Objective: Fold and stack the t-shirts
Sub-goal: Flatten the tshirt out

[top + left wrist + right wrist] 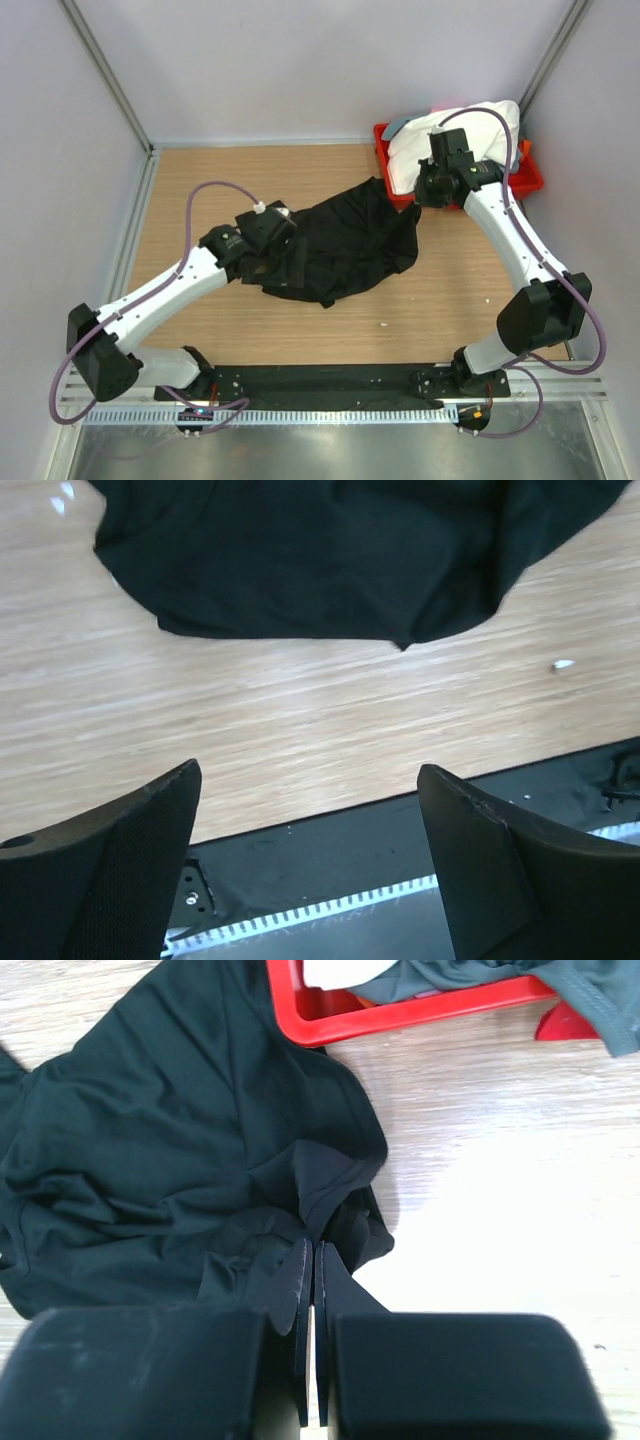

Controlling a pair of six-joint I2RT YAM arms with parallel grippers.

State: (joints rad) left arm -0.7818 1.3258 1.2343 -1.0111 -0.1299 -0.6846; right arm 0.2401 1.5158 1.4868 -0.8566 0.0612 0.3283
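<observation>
The black t-shirt [335,245] lies crumpled on the middle of the wooden table. It also shows in the right wrist view [160,1160] and in the left wrist view [330,550]. My right gripper [313,1245] is shut on a fold at the shirt's right edge, next to the red tray; in the top view it is [420,198]. My left gripper [308,775] is open and empty above bare wood at the shirt's left side; in the top view it is [268,228]. The white t-shirt [455,130] and the grey t-shirt [470,975] are bunched in the tray.
The red plastic tray [528,178] stands at the back right corner, its near rim in the right wrist view [400,1015]. White walls and metal posts enclose the table. A black base plate [400,830] runs along the near edge.
</observation>
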